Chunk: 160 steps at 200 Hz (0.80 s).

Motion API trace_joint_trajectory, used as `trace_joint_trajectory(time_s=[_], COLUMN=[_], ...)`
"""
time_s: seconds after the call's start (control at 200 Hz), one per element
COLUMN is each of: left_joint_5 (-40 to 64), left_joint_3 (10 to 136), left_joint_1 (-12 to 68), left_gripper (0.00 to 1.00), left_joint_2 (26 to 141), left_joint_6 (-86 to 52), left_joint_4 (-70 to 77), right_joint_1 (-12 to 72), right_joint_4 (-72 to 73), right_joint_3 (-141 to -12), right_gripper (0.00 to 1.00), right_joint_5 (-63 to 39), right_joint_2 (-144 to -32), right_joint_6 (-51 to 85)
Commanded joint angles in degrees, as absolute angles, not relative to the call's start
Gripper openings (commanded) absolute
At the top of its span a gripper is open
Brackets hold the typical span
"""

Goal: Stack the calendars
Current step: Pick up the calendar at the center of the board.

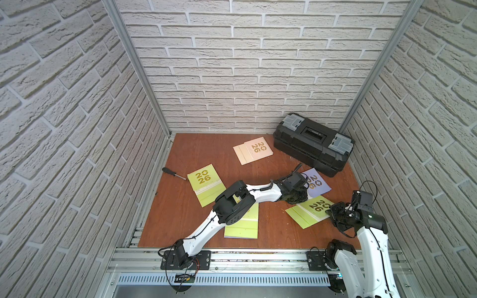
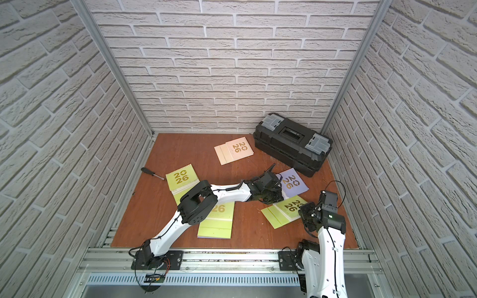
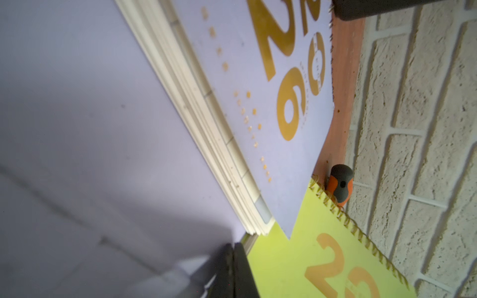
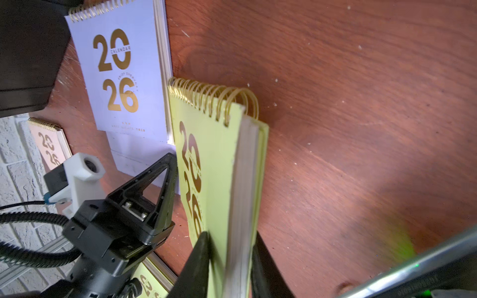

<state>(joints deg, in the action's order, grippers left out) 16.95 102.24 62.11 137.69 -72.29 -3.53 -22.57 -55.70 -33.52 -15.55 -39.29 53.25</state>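
Observation:
A lime green calendar (image 1: 308, 211) (image 4: 214, 154) lies at the right front of the board. My right gripper (image 1: 331, 210) (image 4: 231, 237) is closing on its near edge, one finger on the cover and one on the back. A lavender calendar (image 1: 318, 184) (image 3: 258, 77) sits just behind it. My left gripper (image 1: 299, 198) (image 3: 233, 255) is shut and empty, with its tips down on the lavender calendar's flap. A cream calendar (image 1: 254, 151) lies at the back. Two more green calendars (image 1: 204, 180) (image 1: 244, 224) lie left of centre, the nearer one partly under my left arm.
A black toolbox (image 1: 312, 144) stands at the back right corner. A black screwdriver (image 1: 173, 173) lies near the left edge of the board. An orange and grey tool handle (image 3: 340, 183) rests against the right wall. Brick walls close in three sides.

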Motion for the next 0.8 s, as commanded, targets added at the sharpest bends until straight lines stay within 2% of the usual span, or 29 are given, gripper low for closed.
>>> trace_joint_trajectory(time_s=[0.0,0.385,0.795], left_joint_5=[18.24,18.4,18.15], left_joint_3=[100.15,100.02,100.12], left_joint_1=[62.68,61.9,59.88], left_gripper=[0.0,0.0,0.0], left_joint_2=[136.9,135.78,131.41], left_joint_6=[-72.77,-72.22,-69.56], left_joint_4=[-6.94,-6.98,-9.53], right_joint_1=[-22.15,-22.14,-22.15], right_joint_4=[-49.66,-50.61,-54.22], right_joint_3=[-35.27,-36.42,-38.67], right_gripper=[0.23,0.04,0.03], right_joint_5=[-19.51,-18.72,-16.24], right_joint_2=[-38.96,-38.64,-33.64], right_joint_6=[52.47,51.5,52.32])
